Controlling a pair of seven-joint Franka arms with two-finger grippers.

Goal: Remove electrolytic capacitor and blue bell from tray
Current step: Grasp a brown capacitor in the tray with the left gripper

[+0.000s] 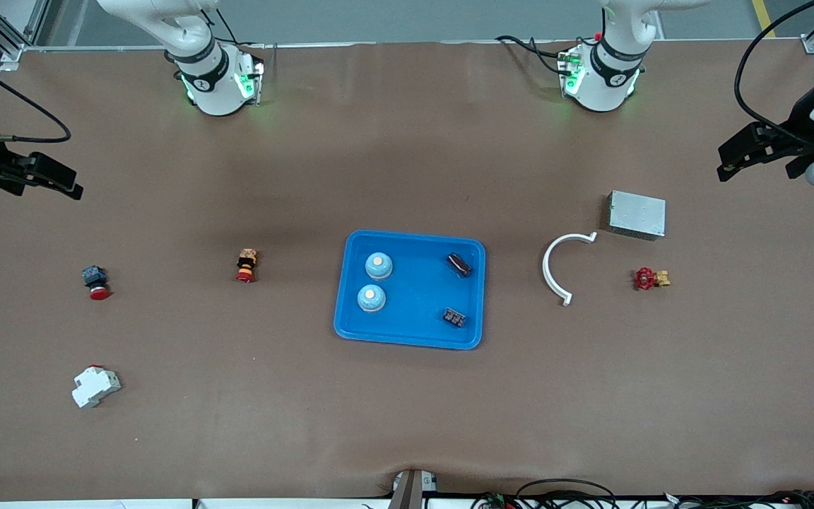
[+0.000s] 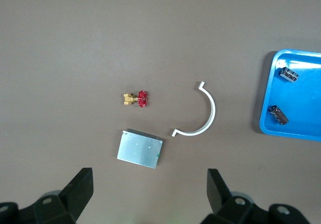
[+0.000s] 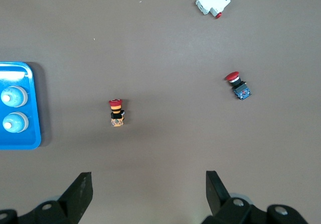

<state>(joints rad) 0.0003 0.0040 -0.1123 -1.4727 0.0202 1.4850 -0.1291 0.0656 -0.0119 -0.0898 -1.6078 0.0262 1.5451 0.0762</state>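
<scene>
- Table [image 1: 407, 424]: brown surface. Both arms are pulled back and high, one at each end, waiting.
- Blue tray [image 1: 409, 338]: mid-table, well apart from both grippers and roughly midway between them. It holds all four task items.
- Metal box [image 1: 636, 214]: the closest object to the left gripper, on the table just under and nearer the front camera than it; in the left wrist view [image 2: 140, 149] it sits just ahead of the fingers.
- White curved bracket [image 1: 555, 265]: between the metal box and the tray, toward the tray from the left gripper.
- Left gripper [image 1: 746, 159]: up in the air over the left arm's end of the table, fingers [image 2: 80, 186] spread wide, nothing between them.
- Right gripper [image 1: 46, 180]: over the right arm's end of the table, fingers [image 3: 80, 189] spread wide, holding nothing.
- White breaker block [image 1: 95, 386]: right arm's end, well apart from the right gripper, nearest the front camera.
- Two bells [image 1: 378, 265], [image 1: 371, 297]: pale blue domes, in the tray on the side toward the right gripper, close together but apart.
- Two capacitors [image 1: 458, 264], [image 1: 454, 317]: dark, lying in the tray on the side toward the left gripper.
- Red-capped push button [image 1: 96, 281]: on the table near the right gripper.
- Orange-bodied button [image 1: 246, 264]: between that button and the tray.
- Red-handled valve [image 1: 651, 278]: beside the bracket, nearer the front camera than the metal box.
</scene>
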